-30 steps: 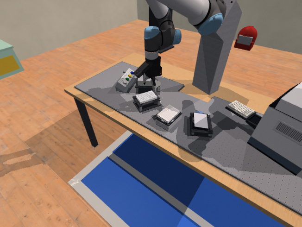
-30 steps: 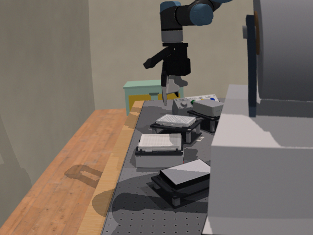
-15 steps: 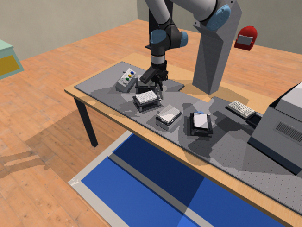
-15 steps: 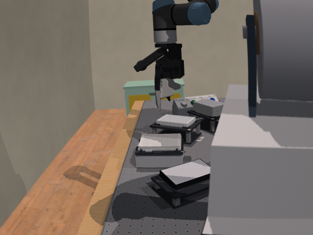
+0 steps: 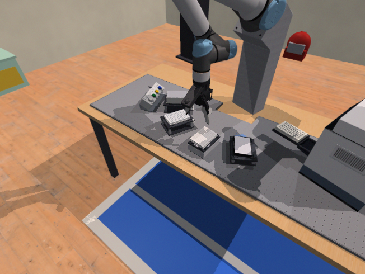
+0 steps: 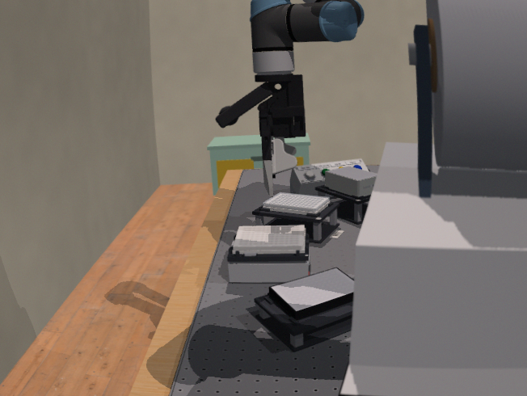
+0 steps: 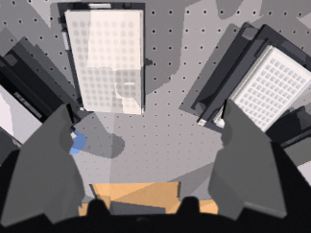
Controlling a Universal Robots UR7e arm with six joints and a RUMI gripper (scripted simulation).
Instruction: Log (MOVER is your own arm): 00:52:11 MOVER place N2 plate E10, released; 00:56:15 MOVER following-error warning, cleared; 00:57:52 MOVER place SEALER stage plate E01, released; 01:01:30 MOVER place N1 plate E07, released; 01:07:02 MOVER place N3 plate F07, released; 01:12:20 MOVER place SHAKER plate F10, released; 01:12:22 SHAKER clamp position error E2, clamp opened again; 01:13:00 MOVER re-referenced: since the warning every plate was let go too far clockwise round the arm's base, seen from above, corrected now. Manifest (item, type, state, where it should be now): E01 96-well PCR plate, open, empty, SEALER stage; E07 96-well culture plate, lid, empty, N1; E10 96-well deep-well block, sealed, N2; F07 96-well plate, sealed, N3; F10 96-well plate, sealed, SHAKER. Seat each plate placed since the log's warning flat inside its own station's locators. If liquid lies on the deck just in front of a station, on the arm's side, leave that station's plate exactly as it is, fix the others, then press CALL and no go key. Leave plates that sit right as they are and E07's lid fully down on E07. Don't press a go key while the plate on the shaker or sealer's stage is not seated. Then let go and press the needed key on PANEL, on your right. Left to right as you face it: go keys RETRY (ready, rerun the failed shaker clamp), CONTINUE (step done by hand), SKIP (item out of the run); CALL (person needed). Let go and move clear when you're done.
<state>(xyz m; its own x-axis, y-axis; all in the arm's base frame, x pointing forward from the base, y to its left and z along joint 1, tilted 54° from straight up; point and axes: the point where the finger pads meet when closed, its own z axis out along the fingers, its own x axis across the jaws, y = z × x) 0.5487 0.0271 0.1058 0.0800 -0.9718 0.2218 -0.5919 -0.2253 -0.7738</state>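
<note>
My gripper (image 5: pixel 197 115) is open and empty. It hangs above the deck between the lidded culture plate (image 5: pixel 177 117) on its black nest and the sealed plate (image 5: pixel 204 137) on the grey shaker block. In the wrist view my gripper (image 7: pixel 148 103) has the shaker plate (image 7: pixel 106 61) at the upper left and the culture plate (image 7: pixel 275 87) at the right, which sits askew on its nest. The sealed plate (image 5: pixel 243 145) (image 6: pixel 313 292) on the third nest sits twisted and tilted. A small blue puddle (image 7: pixel 78 143) lies on the deck beside that nest (image 5: pixel 240 135). The open PCR plate (image 5: pixel 290 131) lies on the sealer stage.
The key panel (image 5: pixel 151 97) stands at the deck's left end, with the grey deep-well block (image 5: pixel 176 98) next to it. The large grey sealer (image 5: pixel 339 159) fills the right end. The arm's pedestal (image 5: pixel 254 67) stands behind the deck.
</note>
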